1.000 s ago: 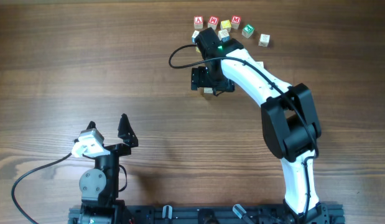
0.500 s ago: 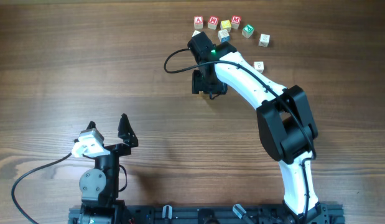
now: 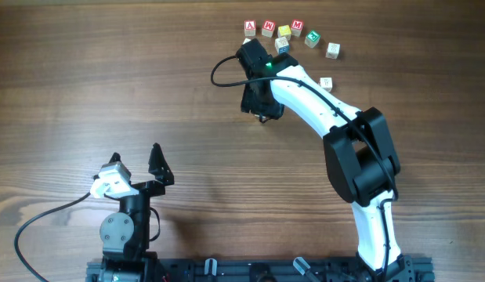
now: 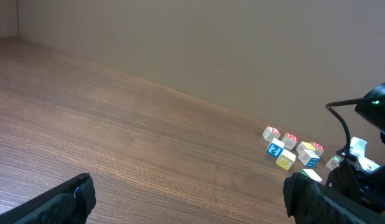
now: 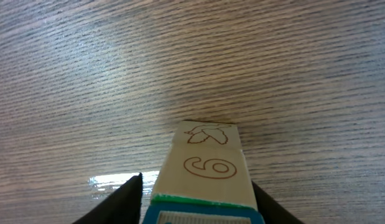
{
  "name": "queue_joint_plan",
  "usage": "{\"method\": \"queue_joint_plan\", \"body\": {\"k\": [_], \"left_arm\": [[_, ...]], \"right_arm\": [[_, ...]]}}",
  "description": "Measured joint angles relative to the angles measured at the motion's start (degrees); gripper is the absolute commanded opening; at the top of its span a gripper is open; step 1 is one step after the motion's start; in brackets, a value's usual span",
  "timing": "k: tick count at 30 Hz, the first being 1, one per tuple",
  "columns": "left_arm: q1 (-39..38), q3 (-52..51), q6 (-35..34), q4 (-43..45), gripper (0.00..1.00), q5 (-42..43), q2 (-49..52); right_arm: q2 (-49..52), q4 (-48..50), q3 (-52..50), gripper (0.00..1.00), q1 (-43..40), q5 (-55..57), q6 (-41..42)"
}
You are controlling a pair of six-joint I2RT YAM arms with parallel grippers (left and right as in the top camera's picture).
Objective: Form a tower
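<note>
Right gripper [image 5: 197, 182] is down over the tower [image 5: 208, 167] now, one dark finger [image 5: 120, 200] on each side of the top cube. From the wrist view the fingers sit tight beside that cube, but I can't tell whether they actually press on it or just bracket it. The top cube shows a green edge and a blue-framed face. Below it comes a pale face with a red-brown numeral, a six or a nine, and under that a bird outline. The column stands upright on the table [image 3: 109, 78].

From above, the gripper [image 3: 260, 106] covers nearly all of the tower. It stands near the row of loose cubes [image 3: 284, 30], on the robot's side of it, below the row's left end where the red A cube [image 3: 250, 26] sits. The white right arm [image 3: 320, 110] runs from there back past the row's right end, a green light glowing on its wrist. A single pale cube [image 3: 326, 81] lies apart from the row, just beside that arm.

Left gripper [image 3: 134, 160] is well apart from the row, back by the base on the left. Its fingers are spread wide with nothing between them.
</note>
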Motion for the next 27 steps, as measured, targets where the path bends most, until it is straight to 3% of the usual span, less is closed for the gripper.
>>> {"method": "queue_joint_plan", "body": {"k": [7, 14, 15, 18, 20, 27], "left_arm": [[0.0, 0.0, 0.0, 0.0, 1.00, 0.0, 0.0], [0.0, 0.0, 0.0, 0.0, 1.00, 0.0, 0.0], [0.0, 0.0, 0.0, 0.0, 1.00, 0.0, 0.0], [0.0, 0.0, 0.0, 0.0, 1.00, 0.0, 0.0], [0.0, 0.0, 0.0, 0.0, 1.00, 0.0, 0.0], [0.0, 0.0, 0.0, 0.0, 1.00, 0.0, 0.0]], "right_arm": [[0.0, 0.0, 0.0, 0.34, -0.3, 0.0, 0.9], [0.0, -0.2, 0.0, 0.32, -0.7, 0.0, 1.0], [0.0, -0.2, 0.0, 0.33, -0.7, 0.0, 1.0], [0.0, -0.2, 0.0, 0.63, -0.7, 0.0, 0.6], [0.0, -0.2, 0.0, 0.73, -0.7, 0.0, 0.5], [0.0, 0.3, 0.0, 0.67, -0.7, 0.0, 0.4]]}}
